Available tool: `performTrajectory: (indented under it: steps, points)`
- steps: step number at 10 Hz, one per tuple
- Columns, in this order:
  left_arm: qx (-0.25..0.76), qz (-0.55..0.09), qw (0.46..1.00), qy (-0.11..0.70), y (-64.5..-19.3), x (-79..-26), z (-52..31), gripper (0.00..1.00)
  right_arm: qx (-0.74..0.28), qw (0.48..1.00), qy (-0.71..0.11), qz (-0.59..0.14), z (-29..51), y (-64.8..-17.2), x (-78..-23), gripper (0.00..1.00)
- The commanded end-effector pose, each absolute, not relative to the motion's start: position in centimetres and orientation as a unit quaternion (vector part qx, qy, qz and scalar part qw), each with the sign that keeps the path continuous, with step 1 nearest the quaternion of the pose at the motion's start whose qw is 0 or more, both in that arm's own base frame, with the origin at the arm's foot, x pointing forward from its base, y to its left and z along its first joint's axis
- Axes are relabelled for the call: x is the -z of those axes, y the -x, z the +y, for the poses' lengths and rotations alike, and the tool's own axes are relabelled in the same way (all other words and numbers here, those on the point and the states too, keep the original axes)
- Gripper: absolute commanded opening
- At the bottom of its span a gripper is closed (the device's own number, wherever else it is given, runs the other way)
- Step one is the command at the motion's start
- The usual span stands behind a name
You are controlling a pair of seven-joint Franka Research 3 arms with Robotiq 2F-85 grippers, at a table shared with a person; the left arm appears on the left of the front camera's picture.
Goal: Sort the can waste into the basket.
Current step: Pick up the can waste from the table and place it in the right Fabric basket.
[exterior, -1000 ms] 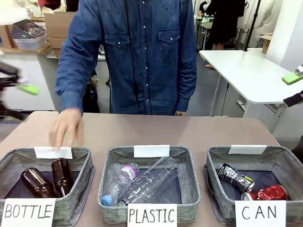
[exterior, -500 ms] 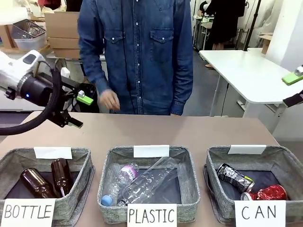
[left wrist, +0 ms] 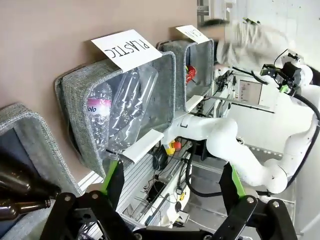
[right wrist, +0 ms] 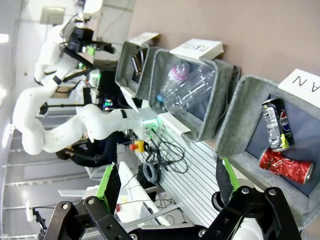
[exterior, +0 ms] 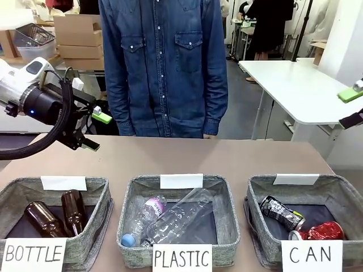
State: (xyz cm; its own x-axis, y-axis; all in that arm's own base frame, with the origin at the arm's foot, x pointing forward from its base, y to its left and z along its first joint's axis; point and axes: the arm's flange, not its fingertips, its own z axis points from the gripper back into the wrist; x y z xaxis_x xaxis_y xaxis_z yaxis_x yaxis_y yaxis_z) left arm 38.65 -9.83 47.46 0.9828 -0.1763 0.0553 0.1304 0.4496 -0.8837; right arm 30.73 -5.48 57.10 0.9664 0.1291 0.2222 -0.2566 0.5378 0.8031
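Brown desk: far half bare between the person's denim shirt and the baskets. Square grey fabric basket signed "CAN" sits at the right near corner. Inside, dark blue-black dented can lies diagonally; shiny red dented can lies crosswise, nearly touching it. Left claw released, raised above the desk's left edge. Right claw released.

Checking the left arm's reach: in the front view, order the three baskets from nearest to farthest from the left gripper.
From the left gripper, at the table's far left:
1. BOTTLE basket, left, just below it.
2. PLASTIC basket, middle.
3. CAN basket, right, holding the dark can and red can.
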Motion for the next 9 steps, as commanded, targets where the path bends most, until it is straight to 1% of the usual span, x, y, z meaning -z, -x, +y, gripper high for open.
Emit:
performTrajectory:
  steps: [1, 9]
  points:
    - [0.089, 0.025, 0.851, 0.517, -38.4, -47.27, -9.85, 1.0, -0.117, 0.875, -0.464, -0.073, -5.63, -30.56, -56.9, 1.0]
    - [0.089, 0.025, 0.851, 0.517, -38.4, -47.27, -9.85, 1.0, -0.117, 0.875, -0.464, -0.073, -5.63, -30.56, -56.9, 1.0]
